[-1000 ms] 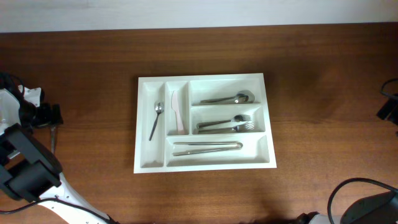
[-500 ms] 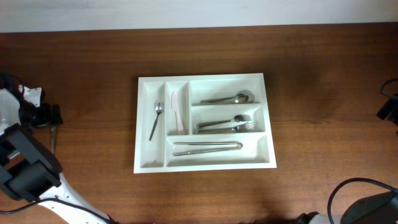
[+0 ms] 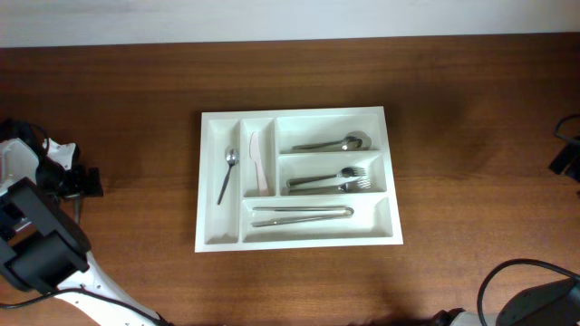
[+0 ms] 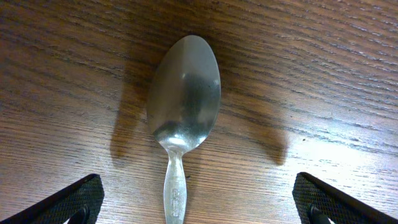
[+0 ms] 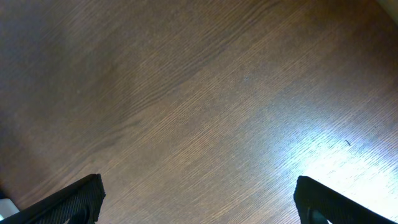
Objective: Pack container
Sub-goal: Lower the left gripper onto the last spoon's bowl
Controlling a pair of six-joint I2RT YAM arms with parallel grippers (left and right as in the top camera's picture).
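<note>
The container (image 3: 294, 116) is a large white cutlery tray at the table's middle. It holds a small spoon (image 3: 226, 174), a white knife (image 3: 257, 161), a big spoon (image 3: 331, 143), forks (image 3: 331, 182) and tongs (image 3: 302, 215). My left gripper (image 3: 80, 184) is at the far left of the table, open, its fingers wide on both sides of a metal spoon (image 4: 182, 112) lying bowl-up on the wood, not touching it. My right gripper (image 5: 199, 205) is open over bare wood, its fingers outside the overhead view (image 3: 566, 158).
Dark wooden table (image 3: 453, 109) all around the tray. A white wall strip runs along the far edge. Black cables (image 3: 507, 272) lie at the front right.
My left gripper has shifted slightly right and down over the spoon at the far left. The tray and the right arm have not moved.
</note>
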